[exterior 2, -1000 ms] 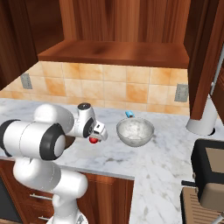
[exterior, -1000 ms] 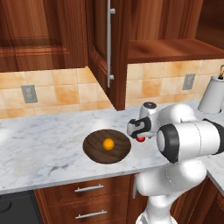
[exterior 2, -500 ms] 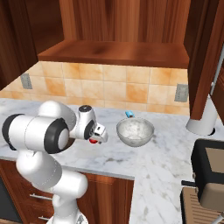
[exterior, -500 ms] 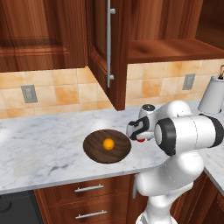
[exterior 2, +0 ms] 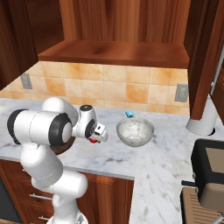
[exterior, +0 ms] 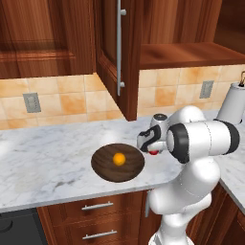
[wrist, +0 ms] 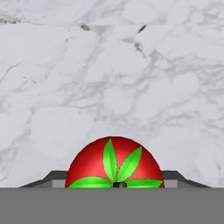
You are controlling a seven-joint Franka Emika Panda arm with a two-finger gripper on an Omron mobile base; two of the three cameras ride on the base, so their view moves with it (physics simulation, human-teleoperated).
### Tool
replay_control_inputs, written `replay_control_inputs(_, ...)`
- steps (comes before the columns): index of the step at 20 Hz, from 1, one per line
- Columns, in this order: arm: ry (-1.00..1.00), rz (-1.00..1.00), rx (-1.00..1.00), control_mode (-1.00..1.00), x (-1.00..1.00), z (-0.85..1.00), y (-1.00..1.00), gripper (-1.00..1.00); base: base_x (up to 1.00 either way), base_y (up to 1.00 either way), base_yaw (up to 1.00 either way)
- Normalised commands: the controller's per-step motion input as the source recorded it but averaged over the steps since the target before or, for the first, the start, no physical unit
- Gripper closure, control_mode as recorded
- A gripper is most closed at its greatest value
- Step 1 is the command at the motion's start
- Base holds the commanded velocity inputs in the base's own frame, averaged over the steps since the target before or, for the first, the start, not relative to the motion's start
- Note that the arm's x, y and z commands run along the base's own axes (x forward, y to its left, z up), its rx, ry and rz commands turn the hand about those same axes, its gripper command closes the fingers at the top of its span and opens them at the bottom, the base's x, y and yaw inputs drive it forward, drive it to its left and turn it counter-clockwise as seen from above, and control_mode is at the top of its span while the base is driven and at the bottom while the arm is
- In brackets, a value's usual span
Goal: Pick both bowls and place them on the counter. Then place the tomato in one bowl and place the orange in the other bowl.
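The tomato [wrist: 114, 166] rests on the marble counter [wrist: 109, 65], red with a green stem top, between the tips of my gripper [wrist: 114, 181]. The tips stand at its two sides; whether they press on it does not show. In the left base view the gripper [exterior: 151, 150] is low over the tomato [exterior: 153, 152], just right of the wide brown wooden bowl [exterior: 103, 168], which holds the orange [exterior: 119, 159]. In the right base view the gripper [exterior 2: 94, 138] and tomato [exterior 2: 92, 140] are left of the grey-white marbled bowl [exterior 2: 131, 123], which holds nothing.
An open cabinet door [exterior: 117, 52] hangs above the wooden bowl, beside a reddish-brown shelf [exterior: 186, 52]. A white cylinder [exterior 2: 201, 122] stands at the counter's right end, a small blue thing [exterior 2: 129, 114] behind the marbled bowl, a dark appliance [exterior 2: 210, 170] at the lower right.
The hand has sunk lower and now sits down around the tomato. The marbled bowl has stayed where it was; the wooden bowl, with the orange in it, has shifted slightly to the front.
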Motion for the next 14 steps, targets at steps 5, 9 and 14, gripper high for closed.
replay_control_inputs(5, -0.01, 0.0, 0.0, -1.0, -0.18, 0.05, -0.09, 1.0, 0.0, 0.0, 0.0)
replay_control_inputs(9, -0.1, 0.0, 0.0, -1.0, -0.17, 0.48, -0.37, 1.0, 0.0, 0.0, 0.0)
replay_control_inputs(14, -0.12, 0.0, 0.0, -1.0, 0.0, 0.8, -0.39, 1.0, 0.0, 0.0, 0.0)
